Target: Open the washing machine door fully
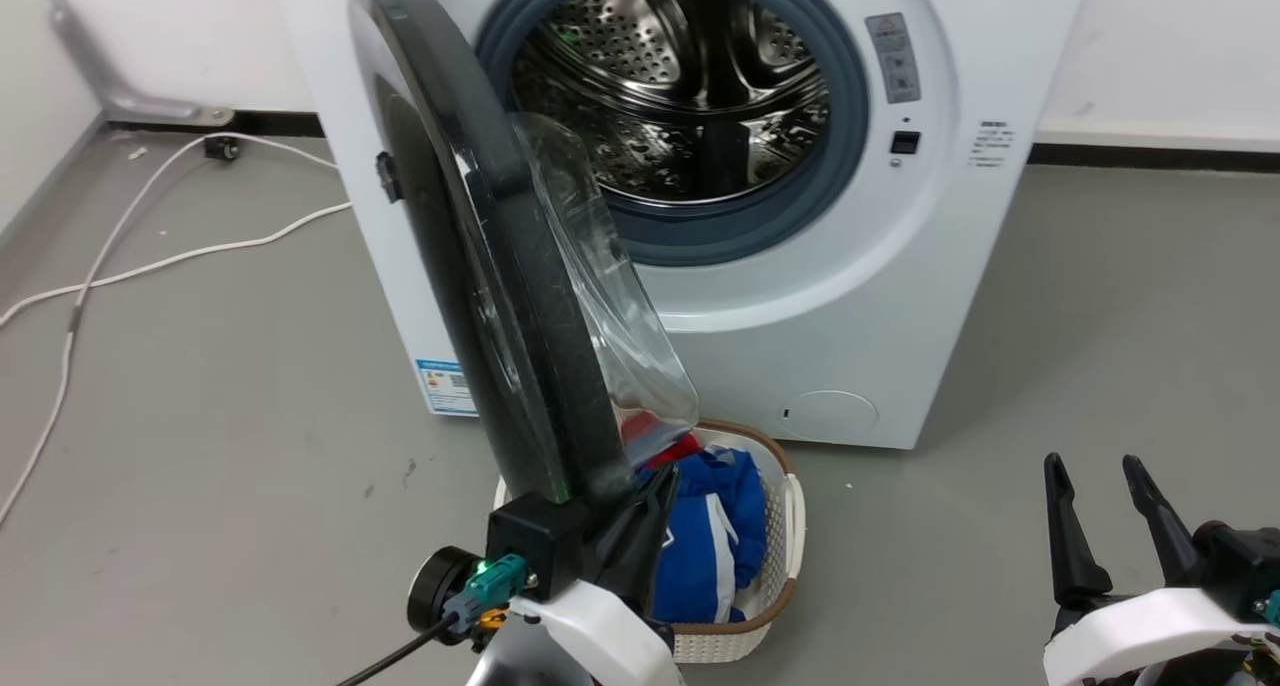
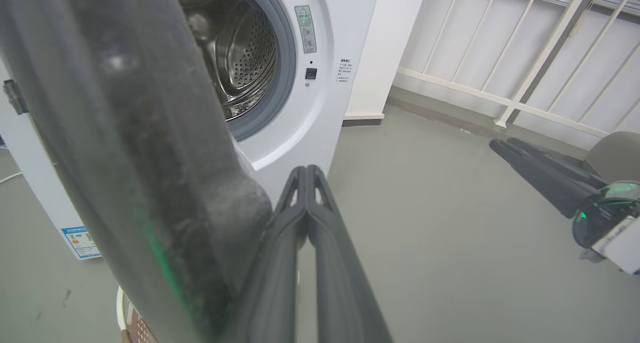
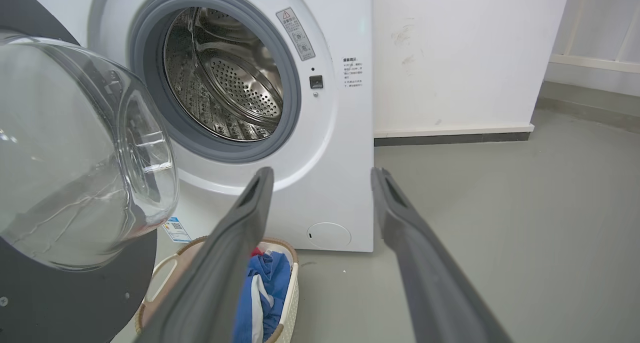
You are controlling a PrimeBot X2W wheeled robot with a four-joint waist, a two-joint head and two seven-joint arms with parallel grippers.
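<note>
The washing machine door [image 1: 480, 266] stands swung out from the white machine [image 1: 860, 296], edge-on to the head view, its clear glass bowl [image 3: 75, 158] bulging toward the drum [image 1: 680, 86]. My left gripper [image 1: 655, 501] is shut with nothing between its fingers. It sits at the door's lower outer edge, on the bowl side. In the left wrist view its fingers [image 2: 280, 253] press against the door's black rim [image 2: 125, 133]. My right gripper [image 1: 1100, 466] hangs open at the lower right, away from the machine, with nothing between its fingers [image 3: 235, 243].
A white woven basket [image 1: 790, 526] of blue and red clothes sits on the floor under the door, in front of the machine. White cables [image 1: 150, 256] trail across the grey floor at the left. A white railing [image 2: 525, 58] runs to the right.
</note>
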